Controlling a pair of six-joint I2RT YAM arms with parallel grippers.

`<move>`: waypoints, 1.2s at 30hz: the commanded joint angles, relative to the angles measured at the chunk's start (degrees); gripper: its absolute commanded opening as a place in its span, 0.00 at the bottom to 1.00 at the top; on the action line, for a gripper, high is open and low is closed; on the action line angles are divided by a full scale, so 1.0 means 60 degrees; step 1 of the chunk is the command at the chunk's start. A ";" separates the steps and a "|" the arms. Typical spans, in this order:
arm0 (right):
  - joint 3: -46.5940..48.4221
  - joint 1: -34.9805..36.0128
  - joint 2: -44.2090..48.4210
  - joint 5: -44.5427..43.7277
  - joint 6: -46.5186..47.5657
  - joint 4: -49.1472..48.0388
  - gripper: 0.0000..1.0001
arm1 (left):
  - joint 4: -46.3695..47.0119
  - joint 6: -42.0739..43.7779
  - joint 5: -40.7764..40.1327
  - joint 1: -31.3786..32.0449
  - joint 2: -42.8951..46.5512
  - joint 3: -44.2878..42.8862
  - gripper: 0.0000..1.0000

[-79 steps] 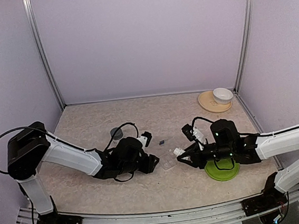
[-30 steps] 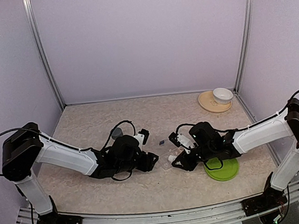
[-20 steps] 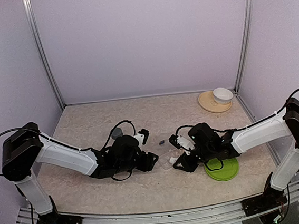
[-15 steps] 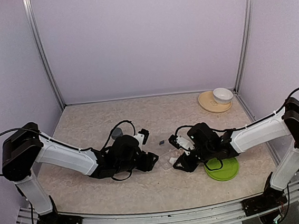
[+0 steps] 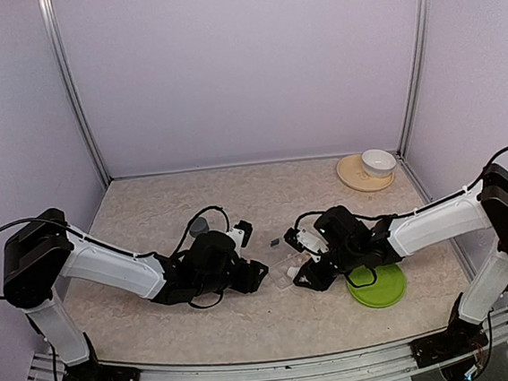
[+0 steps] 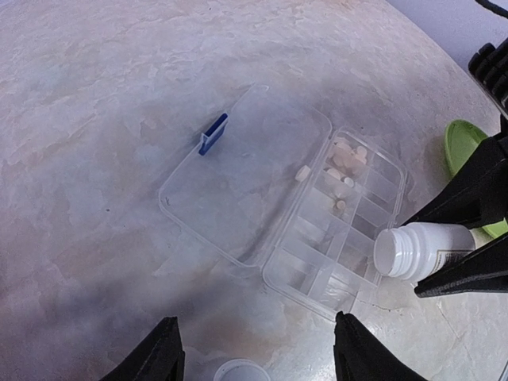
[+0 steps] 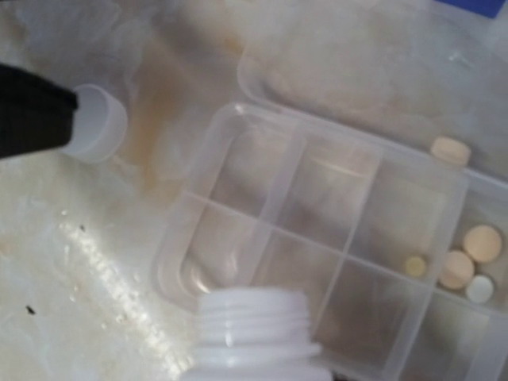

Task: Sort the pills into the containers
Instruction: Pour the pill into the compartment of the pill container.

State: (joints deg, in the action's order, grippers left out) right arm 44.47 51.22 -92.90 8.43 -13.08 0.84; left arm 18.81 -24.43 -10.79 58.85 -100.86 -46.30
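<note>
Two grippers flank an open pill organiser [image 6: 333, 230]

Nearest, the left gripper [image 6: 255, 319] spreads its fingers wide by a loose white cap [image 6: 238, 371]. Between both arms the organiser lies on the table [image 5: 149, 219], lid [image 6: 238, 182] flat, pills [image 6: 345, 163] at one end. The right gripper [image 5: 302, 273] clamps an uncapped white bottle [image 7: 254, 333] at its edge. Far right sits a white bowl [image 5: 378, 160].

Left arm [image 5: 117, 262], jaws apart; right arm [image 5: 428, 226], jaws clamped.
</note>
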 commanded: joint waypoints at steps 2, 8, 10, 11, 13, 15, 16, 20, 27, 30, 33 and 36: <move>0.0297 0.0063 -0.0146 -0.0150 0.0092 0.0445 0.00 | 0.0249 -0.0108 -0.0026 -0.0052 0.0258 0.0134 0.64; 0.0449 0.0075 -0.0210 -0.0185 0.0100 0.0696 0.00 | 0.0291 -0.0119 -0.0028 -0.0075 0.0286 0.0180 0.64; 0.0496 0.0075 -0.0244 -0.0182 0.0115 0.0759 0.00 | 0.0304 -0.0119 -0.0032 -0.0068 0.0319 0.0202 0.64; 0.0519 0.0074 -0.0259 -0.0182 0.0115 0.0789 0.00 | 0.0311 -0.0131 -0.0033 -0.0067 0.0320 0.0214 0.64; 0.0564 0.0068 -0.0289 -0.0186 0.0131 0.0847 0.00 | 0.0326 -0.0145 -0.0033 -0.0074 0.0330 0.0230 0.64; 0.0602 0.0064 -0.0309 -0.0193 0.0137 0.0916 0.00 | 0.0347 -0.0160 -0.0033 -0.0067 0.0346 0.0246 0.64; 0.0622 0.0069 -0.0307 -0.0202 0.0140 0.0948 0.00 | 0.0353 -0.0149 -0.0026 -0.0078 0.0358 0.0261 0.64; 0.0740 0.0066 -0.0336 -0.0241 0.0163 0.1127 0.00 | 0.0378 -0.0174 -0.0051 -0.0067 0.0360 0.0290 0.64; 0.1045 0.0075 -0.0408 -0.0334 0.0274 0.1631 0.00 | 0.0419 -0.0177 -0.0052 -0.0068 0.0375 0.0347 0.64; 0.1118 0.0069 -0.0473 -0.0312 0.0314 0.1717 0.00 | 0.0459 -0.0177 -0.0048 -0.0081 0.0385 0.0377 0.65; 0.1207 0.0068 -0.0551 -0.0333 0.0334 0.1830 0.00 | 0.0486 -0.0198 -0.0048 -0.0095 0.0403 0.0421 0.65; 0.1302 0.0081 -0.0611 -0.0327 0.0350 0.1941 0.00 | 0.0513 -0.0192 -0.0053 -0.0110 0.0426 0.0462 0.65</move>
State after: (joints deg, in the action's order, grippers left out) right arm 50.26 51.24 -95.44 7.01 -11.53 10.24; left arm 20.16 -25.36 -10.79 58.70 -99.85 -44.23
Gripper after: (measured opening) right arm 0.306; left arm 0.646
